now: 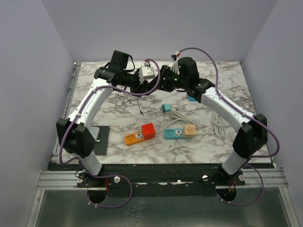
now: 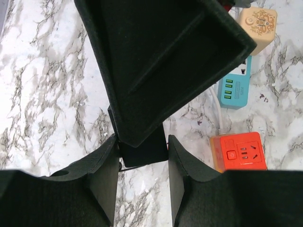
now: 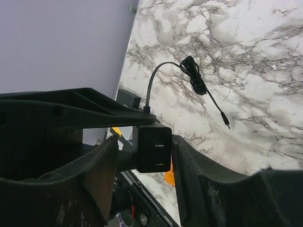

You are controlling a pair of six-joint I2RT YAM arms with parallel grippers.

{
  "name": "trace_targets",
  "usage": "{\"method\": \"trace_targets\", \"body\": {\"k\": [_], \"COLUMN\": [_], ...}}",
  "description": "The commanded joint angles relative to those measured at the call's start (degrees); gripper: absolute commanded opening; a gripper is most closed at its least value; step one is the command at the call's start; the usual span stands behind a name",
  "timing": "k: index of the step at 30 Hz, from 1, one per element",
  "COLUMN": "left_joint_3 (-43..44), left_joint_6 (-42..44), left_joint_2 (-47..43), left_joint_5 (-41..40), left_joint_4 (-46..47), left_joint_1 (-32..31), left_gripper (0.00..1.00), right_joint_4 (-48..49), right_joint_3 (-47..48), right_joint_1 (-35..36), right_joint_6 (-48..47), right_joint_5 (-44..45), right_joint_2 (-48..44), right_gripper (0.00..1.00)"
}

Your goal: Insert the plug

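From the left wrist view, my left jaws are closed on the black rectangular plastic power adapter (image 2: 142, 152), pinched at the lower centre of the frame and held in the air. From the right wrist view, the right jaws sit half open around that same adapter. One pad looks to be against it and a gap shows on the other side, so I cannot tell whether they have a hold on it. I judge this to be a handover between the arms, with the plugging-in itself not yet begun. Next I would want the right jaws firmly on the adapter before the left ones let go. After that I would carry it down to a socket with the pins square to the holes, though the pins themselves are hidden from me. Its thin black cord (image 3: 191, 75) hangs in a loose bundle and could snag. Below lies the white, grey-veined marble tabletop (image 1: 118, 106). At lower centre of the top view are a flat orange plastic power strip (image 1: 135, 137) and a teal power strip (image 1: 174, 134) carrying a beige cube plug (image 1: 190, 131). A coiled white cable (image 1: 218, 124) lies to their right. Plain pale lilac walls (image 1: 156, 28) close in the back and sides.
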Motion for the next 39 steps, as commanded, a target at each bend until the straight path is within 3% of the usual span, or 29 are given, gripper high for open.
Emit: {"method": "trace_targets", "body": {"k": [1,3,7,8,9,10,11,15,18,21,24,29,36,39], "left_joint_3": [-0.08,0.37,1.23,1.33,1.3,1.13,0.66,-0.38,-2.34,-9.39,-19.28,-34.3,-41.9,-42.5], "left_joint_6": [-0.4,-0.55,-0.78,-0.85,-0.87,-0.43,0.45,6.15,15.99,31.58,41.4,43.66,43.25,42.99], "left_joint_2": [-2.15,-2.08,-2.42,-2.56,-2.85,-3.2,-3.84,-7.15,-11.05,-17.83,-26.34,-38.21,-41.58,-41.27], "left_joint_5": [2.64,2.76,2.27,2.09,1.73,1.51,1.2,-0.01,-2.09,-5.39,-6.6,-3.01,-0.89,-0.24], "left_joint_4": [1.23,1.24,1.35,1.4,1.39,1.4,1.36,0.21,-2.09,-1.05,7.44,29.56,47.04,49.64], "left_joint_1": [-0.1,-0.1,-0.05,-0.03,-0.09,-0.05,-0.07,1.07,2.04,2.22,2.27,1.97,1.16,0.39], "left_gripper": [0.0,0.0,0.03,0.21,0.46,0.86,0.97,0.99,0.99,0.99,0.99,0.99,0.99,0.91], "right_joint_4": [-0.05,-0.49,-0.87,-1.54,-2.58,-3.79,-4.93,-8.58,-8.91,-9.69,-9.84,-3.96,-0.19,1.42], "right_joint_3": [0.44,0.96,0.86,1.49,2.73,3.78,4.82,7.8,8.66,10.75,12.97,13.29,12.23,12.25], "right_joint_1": [0.4,0.4,0.34,0.33,0.33,0.28,0.13,-1.99,-3.96,-4.81,-4.98,-4.99,-4.38,-3.81], "right_joint_6": [1.1,1.22,2.66,2.74,2.88,3.13,3.37,6.41,8.81,9.73,11.58,18.3,23.7,25.24], "right_joint_5": [-3.49,-4.54,-4.14,-3.99,-3.72,-3.5,-3.57,-7.74,-14.05,-19.78,-24.95,-33.8,-38.13,-38.72], "right_joint_2": [1.03,1.61,1.13,1.17,1.24,1.48,1.71,3.42,4.8,6.36,7.92,9.09,8.71,8.65], "right_gripper": [0.49,0.42,0.08,0.03,0.01,0.01,0.01,0.01,0.01,0.01,0.01,0.01,0.01,0.01]}}
